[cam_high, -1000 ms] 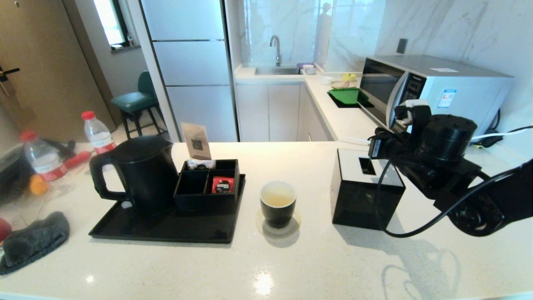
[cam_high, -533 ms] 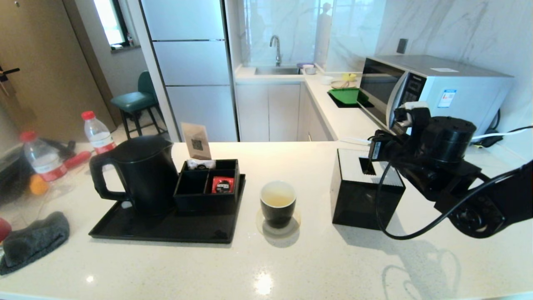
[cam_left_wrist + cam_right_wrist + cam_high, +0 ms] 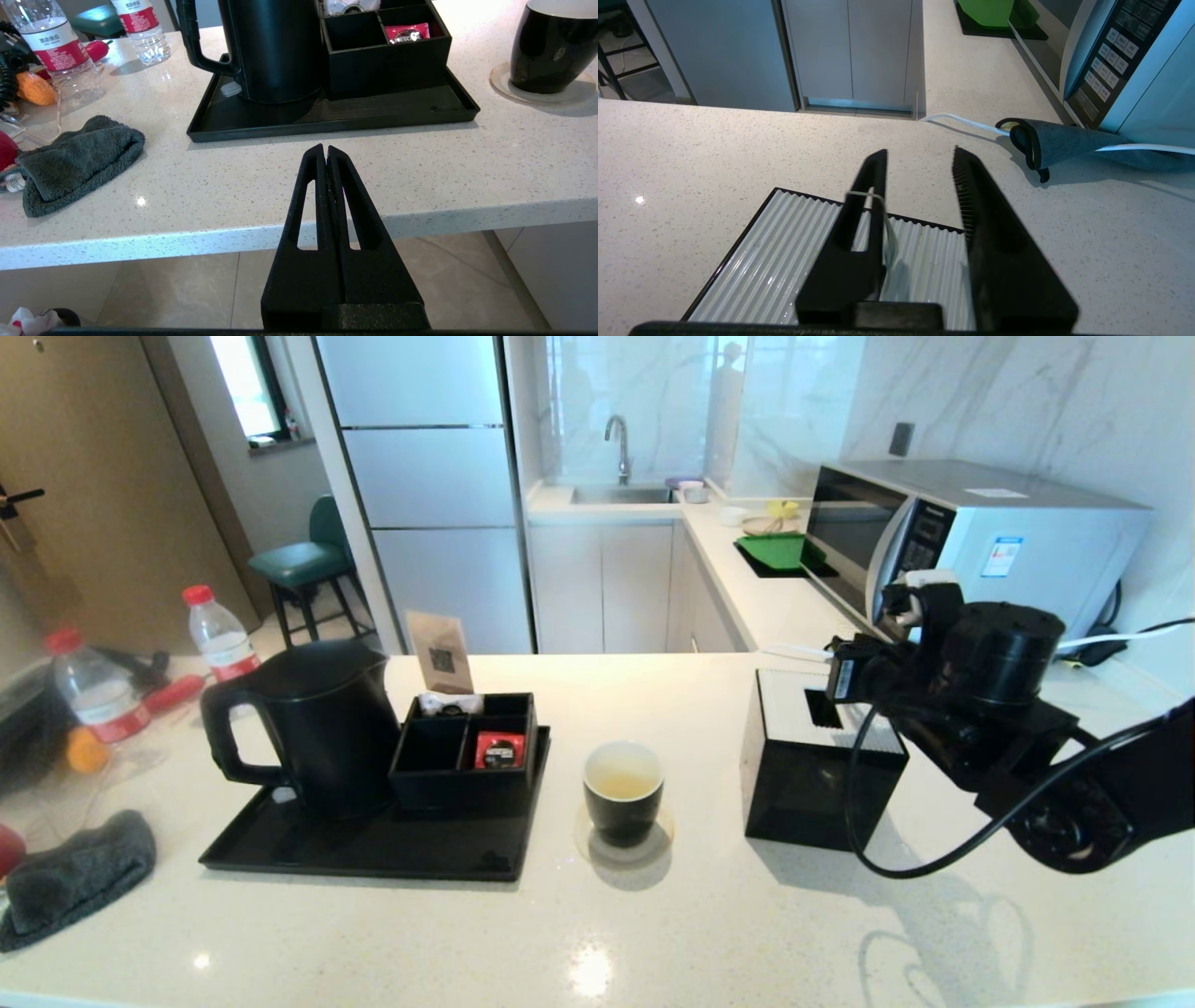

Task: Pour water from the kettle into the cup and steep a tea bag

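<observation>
The black kettle (image 3: pixel 322 728) stands on a black tray (image 3: pixel 373 845) at the left. The cup (image 3: pixel 623 789) sits on a coaster mid-counter and holds pale yellowish water (image 3: pixel 623 782). My right gripper (image 3: pixel 920 156) hovers open above the black cube box (image 3: pixel 817 775) with the white slotted top (image 3: pixel 784 252). A thin pale string (image 3: pixel 883 219) is looped over one of its fingers (image 3: pixel 864 205). The tea bag's pouch is hidden. My left gripper (image 3: pixel 325 150) is shut and empty, low in front of the counter edge, facing the kettle (image 3: pixel 275 46) and the cup (image 3: pixel 551 51).
A black compartment box with a red sachet (image 3: pixel 499 749) shares the tray. Two water bottles (image 3: pixel 219 633) and a grey cloth (image 3: pixel 79 877) lie far left. A microwave (image 3: pixel 971 537), a white cable (image 3: pixel 966 122) and a grey towel (image 3: pixel 1064 144) sit behind the cube box.
The right gripper's jaws have parted over the cube box; they were together before. The arm has shifted only slightly. The left arm has not moved.
</observation>
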`<state>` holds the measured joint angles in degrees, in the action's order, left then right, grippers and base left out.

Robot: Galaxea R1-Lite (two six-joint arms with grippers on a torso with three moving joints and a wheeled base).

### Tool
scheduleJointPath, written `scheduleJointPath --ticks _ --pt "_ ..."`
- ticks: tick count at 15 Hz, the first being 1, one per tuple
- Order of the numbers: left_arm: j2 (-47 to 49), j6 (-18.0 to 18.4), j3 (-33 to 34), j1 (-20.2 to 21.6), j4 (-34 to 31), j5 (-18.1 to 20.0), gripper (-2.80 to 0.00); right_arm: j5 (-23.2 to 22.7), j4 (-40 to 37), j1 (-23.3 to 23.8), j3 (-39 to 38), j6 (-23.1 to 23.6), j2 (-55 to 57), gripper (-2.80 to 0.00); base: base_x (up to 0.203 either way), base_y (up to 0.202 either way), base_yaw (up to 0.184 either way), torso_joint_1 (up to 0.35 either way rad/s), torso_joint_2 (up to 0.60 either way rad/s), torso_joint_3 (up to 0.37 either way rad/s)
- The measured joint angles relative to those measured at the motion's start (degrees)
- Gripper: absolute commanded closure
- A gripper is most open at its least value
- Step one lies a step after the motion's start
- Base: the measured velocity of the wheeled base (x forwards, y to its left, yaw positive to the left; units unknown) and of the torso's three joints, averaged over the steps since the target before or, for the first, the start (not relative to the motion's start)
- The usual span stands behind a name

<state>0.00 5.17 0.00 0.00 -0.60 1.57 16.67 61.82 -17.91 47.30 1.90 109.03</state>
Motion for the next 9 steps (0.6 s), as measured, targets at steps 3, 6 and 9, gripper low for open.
scheduleJointPath --ticks 3,6,9 --pt "0.00 0.00 0.00 0.00 -0.02 -0.04 0.00 0.19 0.22 0.36 0.02 0.11 -0.21 -2.80 0.000 0.000 0.000 0.000 0.00 0.000" --pt "0.00 -0.01 0.00 0.00 -0.02 -0.02 0.00 0.27 0.24 1.29 0.00 0.38 -0.64 -2.80 0.000 0.000 0.000 0.000 0.00 0.000" --pt "0.00 0.00 0.00 0.00 0.00 -0.04 0.00 0.30 0.33 2.67 -0.81 0.62 -1.52 -2.80 0.000 0.000 0.000 0.000 0.00 0.000"
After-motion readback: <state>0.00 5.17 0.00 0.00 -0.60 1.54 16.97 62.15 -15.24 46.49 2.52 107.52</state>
